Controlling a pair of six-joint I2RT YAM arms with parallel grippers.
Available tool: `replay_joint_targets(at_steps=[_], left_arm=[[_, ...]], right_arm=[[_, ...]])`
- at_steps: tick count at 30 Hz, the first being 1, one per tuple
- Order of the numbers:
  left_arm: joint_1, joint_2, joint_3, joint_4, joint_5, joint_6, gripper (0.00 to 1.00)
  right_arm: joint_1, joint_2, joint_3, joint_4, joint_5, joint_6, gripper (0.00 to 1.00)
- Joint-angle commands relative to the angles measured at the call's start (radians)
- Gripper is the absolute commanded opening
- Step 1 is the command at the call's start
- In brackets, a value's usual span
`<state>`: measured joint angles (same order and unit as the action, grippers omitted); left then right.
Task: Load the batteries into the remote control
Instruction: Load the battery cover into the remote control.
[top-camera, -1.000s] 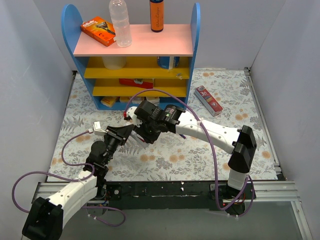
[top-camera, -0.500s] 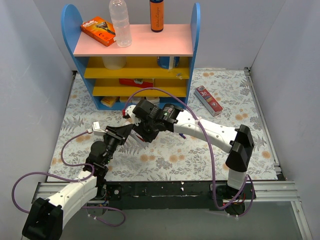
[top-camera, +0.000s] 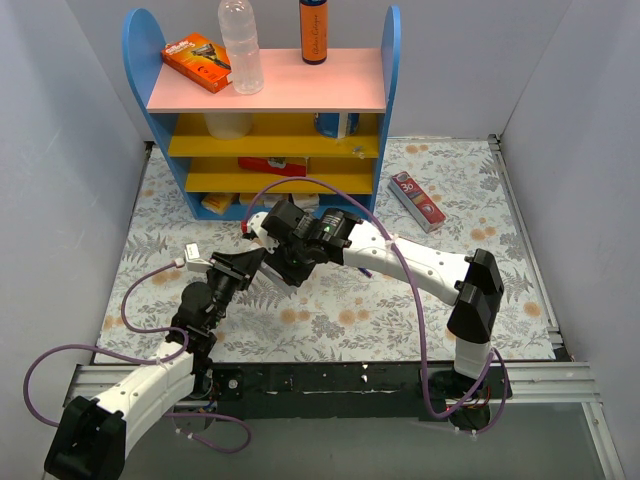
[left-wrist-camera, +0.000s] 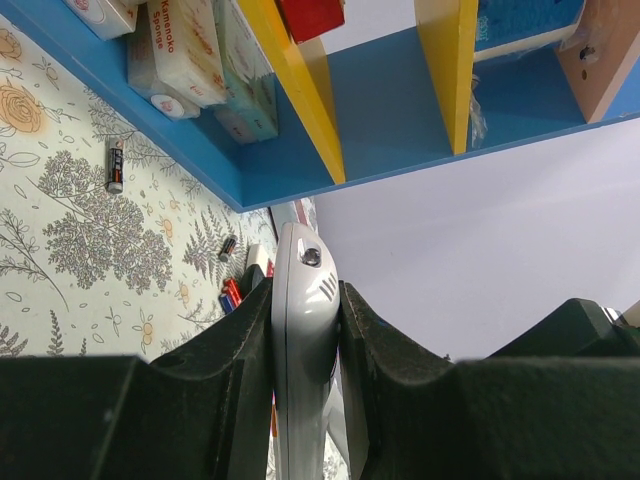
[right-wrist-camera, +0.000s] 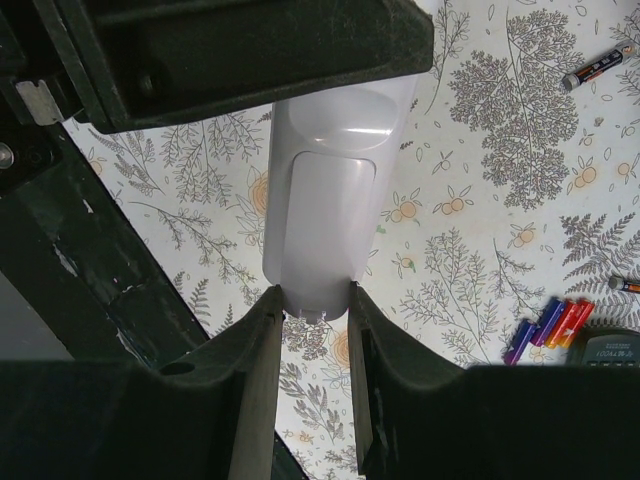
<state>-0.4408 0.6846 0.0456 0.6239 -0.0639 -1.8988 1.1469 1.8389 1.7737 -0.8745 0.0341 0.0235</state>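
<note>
The shelf unit (top-camera: 330, 85) stands at the far side of my table (top-camera: 400, 310), left of centre. On its top board a razor box (top-camera: 197, 61) lies at the left, a water bottle (top-camera: 241, 45) stands just right of it, and another bottle (top-camera: 313, 30) stands further right. A toothpaste box (top-camera: 416, 200) lies on the table to the right of the shelf unit. In front of the shelf unit, near mid-table, my left gripper (left-wrist-camera: 305, 290) and right gripper (right-wrist-camera: 315, 300) meet, and the remote control (right-wrist-camera: 330, 190) sits between them, one end in each. The batteries (right-wrist-camera: 548, 325) lie on the table near the shelf unit's foot, several in a cluster and others singly apart from it.
</note>
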Motion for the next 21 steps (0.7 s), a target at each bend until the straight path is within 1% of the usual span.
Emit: replay_joint_targets(at_steps=[1, 6, 12, 20, 21], left_arm=[[-0.004, -0.020, -0.110, 0.020, 0.013, -0.003, 0.00], [-0.004, -0.039, -0.107, 0.008, 0.019, -0.029, 0.00], [-0.003, -0.057, -0.105, -0.001, 0.021, -0.058, 0.00], [-0.004, -0.039, -0.113, 0.013, 0.029, -0.083, 0.00], [-0.004, -0.037, -0.112, 0.013, 0.030, -0.083, 0.00]], right_arm=[[0.007, 0.010, 0.052, 0.019, -0.003, 0.009, 0.26], [0.007, 0.013, 0.044, 0.032, -0.003, 0.019, 0.27], [0.007, 0.011, 0.046, 0.032, 0.000, 0.021, 0.32], [0.007, 0.005, 0.044, 0.023, 0.006, 0.013, 0.42], [0.007, 0.005, 0.044, 0.023, 0.006, 0.012, 0.45]])
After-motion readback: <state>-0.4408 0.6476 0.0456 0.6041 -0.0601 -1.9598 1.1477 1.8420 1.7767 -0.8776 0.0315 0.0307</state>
